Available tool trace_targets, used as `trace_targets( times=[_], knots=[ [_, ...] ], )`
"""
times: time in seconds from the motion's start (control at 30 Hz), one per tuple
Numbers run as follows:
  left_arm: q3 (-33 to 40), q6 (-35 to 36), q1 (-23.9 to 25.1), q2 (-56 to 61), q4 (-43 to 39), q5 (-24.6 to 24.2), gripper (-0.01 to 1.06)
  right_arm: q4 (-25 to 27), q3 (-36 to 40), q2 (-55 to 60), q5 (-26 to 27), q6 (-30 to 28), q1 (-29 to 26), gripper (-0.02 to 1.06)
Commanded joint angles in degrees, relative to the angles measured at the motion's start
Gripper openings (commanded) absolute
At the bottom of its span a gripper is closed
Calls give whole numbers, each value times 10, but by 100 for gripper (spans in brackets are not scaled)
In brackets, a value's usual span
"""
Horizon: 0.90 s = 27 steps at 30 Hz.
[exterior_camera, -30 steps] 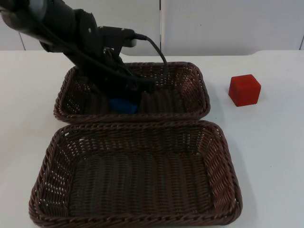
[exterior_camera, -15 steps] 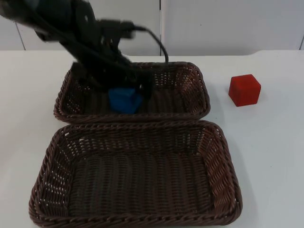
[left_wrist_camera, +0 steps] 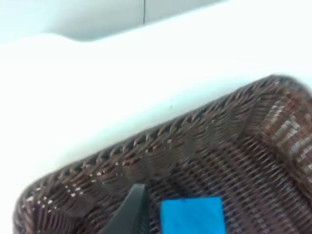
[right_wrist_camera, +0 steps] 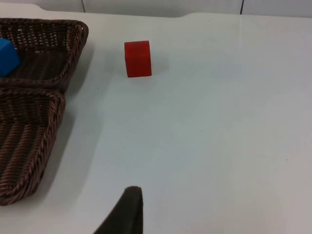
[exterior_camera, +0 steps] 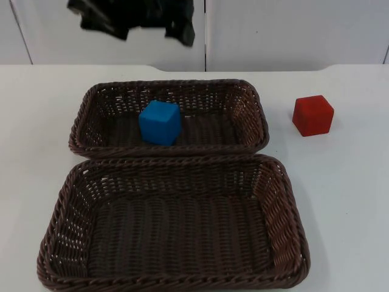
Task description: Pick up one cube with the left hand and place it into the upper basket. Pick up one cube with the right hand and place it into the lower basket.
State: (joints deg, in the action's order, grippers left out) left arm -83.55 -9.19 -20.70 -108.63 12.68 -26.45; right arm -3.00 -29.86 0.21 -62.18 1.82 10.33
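The white table (exterior_camera: 352, 201) carries the upper basket (exterior_camera: 255, 106), lower basket (exterior_camera: 285, 201) and red cube (exterior_camera: 313, 115).

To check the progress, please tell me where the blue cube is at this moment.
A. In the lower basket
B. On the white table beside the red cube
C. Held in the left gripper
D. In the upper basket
D: the blue cube lies free on the floor of the upper basket.

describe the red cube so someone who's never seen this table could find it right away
Start from the two brown wicker baskets on the white table: the upper basket lies nearer the grey wall, the lower basket nearer the camera. The red cube sits on the bare table just right of the upper basket, apart from its rim. Its only lookalike, the blue cube, lies inside that basket.
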Motion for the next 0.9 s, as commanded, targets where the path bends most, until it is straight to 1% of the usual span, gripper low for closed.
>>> trace_targets(
  times=[0.0, 0.17, 0.3, 0.33, 0.47, 0.5, 0.63, 0.67, 0.83, 0.87],
  knots=[
    [-3, 2, 2, 31, 5, -17, 105, 1, 3, -2, 3, -1, 3, 105],
    [-1, 2, 2, 71, 2, -37, 105, 1, 3, -2, 3, -1, 3, 105],
    [-1, 2, 2, 108, 2, -75, 105, 1, 3, -2, 3, -1, 3, 105],
    [-1, 2, 2, 108, 2, -75, 105, 1, 3, -2, 3, -1, 3, 105],
    [-1, 0, 2, 143, 0, -107, 105, 1, 3, -2, 3, -1, 3, 105],
    [-1, 0, 2, 143, 0, -107, 105, 1, 3, -2, 3, -1, 3, 105],
    [-1, 0, 2, 180, -1, -150, 105, 1, 3, -2, 3, -1, 3, 105],
    [-1, 0, 2, 180, -1, -150, 105, 1, 3, -2, 3, -1, 3, 105],
    [-1, 0, 2, 216, -1, -186, 105, 1, 3, -2, 3, -1, 3, 105],
    [-1, 0, 2, 216, -1, -186, 105, 1, 3, -2, 3, -1, 3, 105]
  ],
)
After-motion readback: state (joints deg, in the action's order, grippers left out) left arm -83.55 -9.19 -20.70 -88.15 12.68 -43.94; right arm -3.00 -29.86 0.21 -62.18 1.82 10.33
